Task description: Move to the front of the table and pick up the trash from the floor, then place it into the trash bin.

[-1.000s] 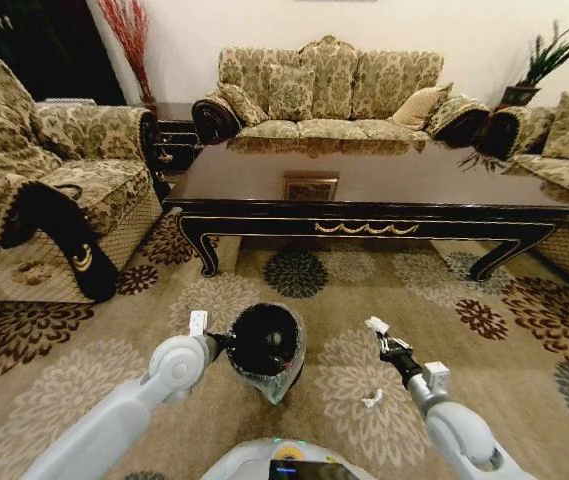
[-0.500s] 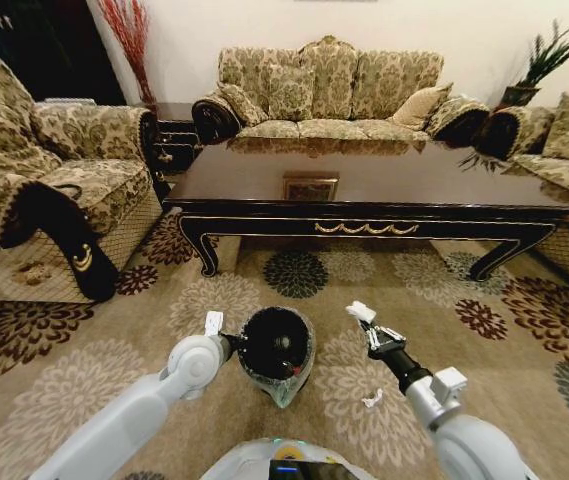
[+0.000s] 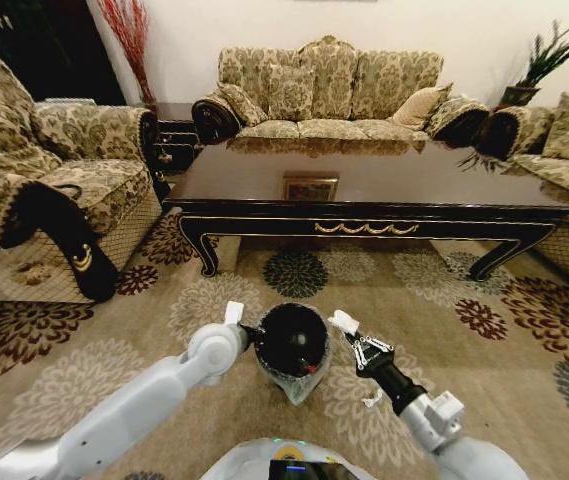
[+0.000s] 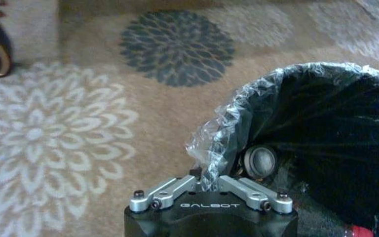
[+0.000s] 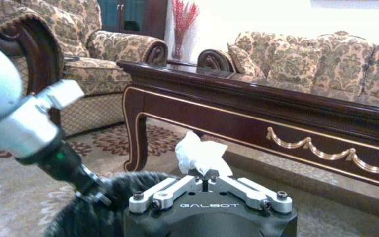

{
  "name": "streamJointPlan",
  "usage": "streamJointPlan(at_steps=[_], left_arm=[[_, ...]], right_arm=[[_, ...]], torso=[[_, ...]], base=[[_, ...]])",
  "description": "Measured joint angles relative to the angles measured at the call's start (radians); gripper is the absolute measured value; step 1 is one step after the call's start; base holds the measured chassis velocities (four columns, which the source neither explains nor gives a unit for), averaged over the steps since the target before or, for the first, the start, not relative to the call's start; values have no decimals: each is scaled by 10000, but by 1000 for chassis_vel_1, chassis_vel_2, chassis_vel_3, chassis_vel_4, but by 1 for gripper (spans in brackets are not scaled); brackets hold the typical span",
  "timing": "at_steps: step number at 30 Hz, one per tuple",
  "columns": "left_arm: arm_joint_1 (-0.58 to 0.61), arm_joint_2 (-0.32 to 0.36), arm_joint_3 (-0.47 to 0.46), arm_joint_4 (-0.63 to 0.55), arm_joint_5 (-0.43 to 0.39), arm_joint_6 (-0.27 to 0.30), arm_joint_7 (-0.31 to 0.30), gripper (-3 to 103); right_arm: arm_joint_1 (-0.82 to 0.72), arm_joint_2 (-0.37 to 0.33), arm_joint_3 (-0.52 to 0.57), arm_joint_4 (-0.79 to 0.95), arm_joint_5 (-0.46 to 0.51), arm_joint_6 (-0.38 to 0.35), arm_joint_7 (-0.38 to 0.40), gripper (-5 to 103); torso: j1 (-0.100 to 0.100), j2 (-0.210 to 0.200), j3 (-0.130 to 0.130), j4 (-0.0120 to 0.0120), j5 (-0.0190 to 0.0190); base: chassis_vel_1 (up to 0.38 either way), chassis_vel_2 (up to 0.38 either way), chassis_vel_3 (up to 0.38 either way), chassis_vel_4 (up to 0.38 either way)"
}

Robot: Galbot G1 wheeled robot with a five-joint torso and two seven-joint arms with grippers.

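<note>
Head view, lower centre of the frame: a crumpled white trash scrap (image 3: 343, 322) is pinched between the pressed-together fingers of the right hand (image 3: 350, 335), just beside the right rim of the black trash bin (image 3: 291, 340). The left hand (image 3: 251, 335) is clamped on the bin's left rim and plastic liner, holding the bin tilted. A second white scrap (image 3: 372, 400) lies on the floor (image 3: 84, 370) at lower right, and the dark wooden coffee table (image 3: 364, 185) spans mid-frame behind them.
</note>
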Motion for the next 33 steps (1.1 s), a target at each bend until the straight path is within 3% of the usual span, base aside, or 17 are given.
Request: streamJointPlan(at_steps=[6, 27, 28, 30, 33], left_arm=[[-507, -537, 814, 184, -23, 0, -201, 0], [-765, -1152, 1286, 548, 180, 0, -333, 0], [-786, -1194, 1289, 576, 177, 0, -330, 0], [-802, -1211, 1301, 599, 188, 0, -329, 0], [-799, -1248, 1328, 673, 306, 0, -328, 0]], right_arm=[[-58, 0, -6, -39, -59, 17, -46, 0], [-645, 364, -327, -511, -1116, 253, -166, 0], [-697, 376, -345, -506, -1171, 278, -195, 5], [-703, 376, -347, -507, -1187, 296, -209, 5], [-692, 365, -346, -568, -1198, 328, -196, 21]], torso=[[0, 0, 0, -1, 1], [0, 0, 0, 0, -1], [0, 0, 0, -2, -1], [0, 0, 0, -2, 0], [0, 0, 0, 0, 0]], base=[[0, 0, 0, 0], [0, 0, 0, 0], [0, 0, 0, 0], [0, 0, 0, 0], [0, 0, 0, 0]])
